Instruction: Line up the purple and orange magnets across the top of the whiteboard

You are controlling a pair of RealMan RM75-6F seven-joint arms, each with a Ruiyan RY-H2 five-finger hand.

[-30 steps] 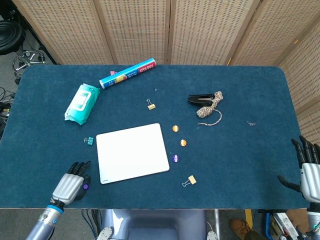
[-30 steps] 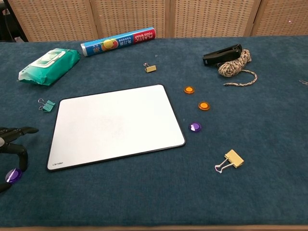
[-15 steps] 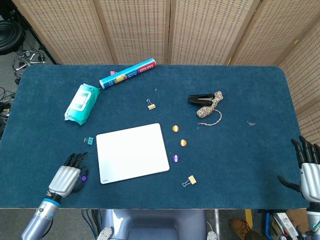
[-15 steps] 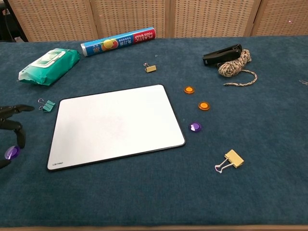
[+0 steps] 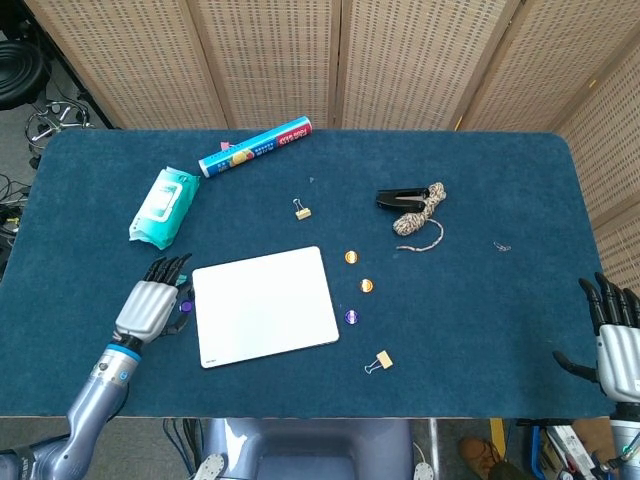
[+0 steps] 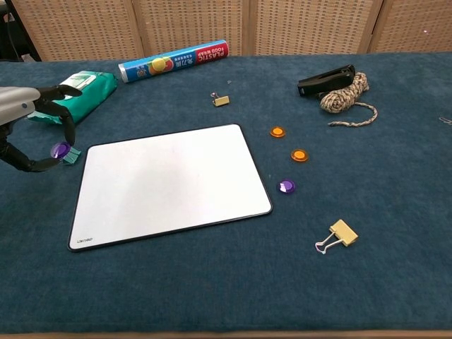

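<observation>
Left of whiteboard [image 5: 265,305] from head view, left hand [image 5: 150,306] pinching purple magnet [image 5: 184,306], right hand [image 5: 618,345] idle, spread, empty; from chest view, carry magnet over whiteboard's top-left corner, set flat, leaving room rightward for others.

Blue roll [image 6: 174,61] at table's 11 o'clock: label reads "PLASTIC FOOD WRAP", plus "300". Whiteboard [image 6: 169,185]: small logo at its 7 o'clock corner, too small to read. Nothing else legible.
</observation>
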